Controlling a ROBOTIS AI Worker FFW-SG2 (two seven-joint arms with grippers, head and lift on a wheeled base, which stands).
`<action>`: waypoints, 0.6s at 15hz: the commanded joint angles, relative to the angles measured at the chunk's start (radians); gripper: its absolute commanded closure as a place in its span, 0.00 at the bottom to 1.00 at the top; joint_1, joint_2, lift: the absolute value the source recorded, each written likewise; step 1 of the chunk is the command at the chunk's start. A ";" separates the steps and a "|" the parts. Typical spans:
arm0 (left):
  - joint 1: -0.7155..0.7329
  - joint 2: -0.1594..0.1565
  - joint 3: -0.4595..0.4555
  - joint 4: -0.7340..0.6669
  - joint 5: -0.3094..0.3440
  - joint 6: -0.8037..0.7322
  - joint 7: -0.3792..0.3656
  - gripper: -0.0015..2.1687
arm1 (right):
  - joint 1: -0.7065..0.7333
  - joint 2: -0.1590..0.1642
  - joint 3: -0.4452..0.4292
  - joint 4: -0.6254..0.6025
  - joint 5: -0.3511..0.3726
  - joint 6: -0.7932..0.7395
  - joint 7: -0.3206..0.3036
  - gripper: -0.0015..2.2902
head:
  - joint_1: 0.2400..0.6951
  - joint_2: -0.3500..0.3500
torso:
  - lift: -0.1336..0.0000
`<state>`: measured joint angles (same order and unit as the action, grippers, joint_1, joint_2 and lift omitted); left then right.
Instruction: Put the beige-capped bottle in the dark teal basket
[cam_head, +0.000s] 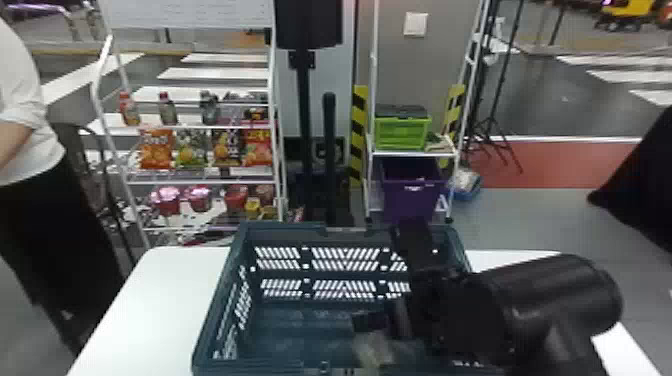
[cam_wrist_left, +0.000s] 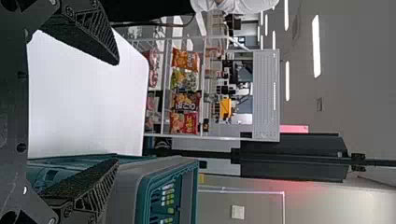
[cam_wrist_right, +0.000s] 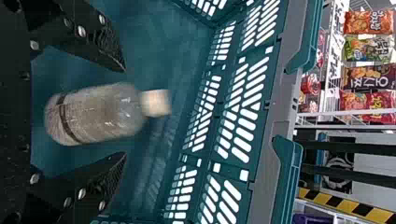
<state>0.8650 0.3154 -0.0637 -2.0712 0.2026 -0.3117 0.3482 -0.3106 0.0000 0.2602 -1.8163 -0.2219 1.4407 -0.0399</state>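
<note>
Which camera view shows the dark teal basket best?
The head view: most of the basket, rim to floor, is there. The right wrist view shows floor and slotted wall close; the left wrist, some rim.

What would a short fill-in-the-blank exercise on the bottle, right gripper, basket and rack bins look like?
The bottle has a cap coloured ____.
The right gripper is ____, with gaps between its fingers and the bottle.
The basket stands on a table coloured ____.
The purple bin sits ____ the green crate.
Missing words: beige; open; white; below.
</note>
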 joint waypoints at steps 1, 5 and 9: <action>-0.001 0.004 0.001 0.000 0.004 -0.002 0.000 0.07 | 0.008 0.001 -0.004 -0.011 -0.016 -0.027 0.000 0.01 | 0.57 0.50 | 1.00; -0.001 0.004 0.002 0.003 0.008 -0.002 -0.002 0.07 | 0.077 0.001 -0.007 -0.144 -0.016 -0.150 0.011 0.02 | 0.57 0.50 | 1.00; -0.004 0.004 0.002 0.006 0.009 -0.005 -0.002 0.07 | 0.274 -0.051 -0.021 -0.379 -0.019 -0.346 0.029 0.02 | 0.57 0.50 | 1.00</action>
<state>0.8630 0.3191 -0.0614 -2.0665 0.2104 -0.3156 0.3466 -0.1161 -0.0221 0.2449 -2.1139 -0.2386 1.1722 -0.0144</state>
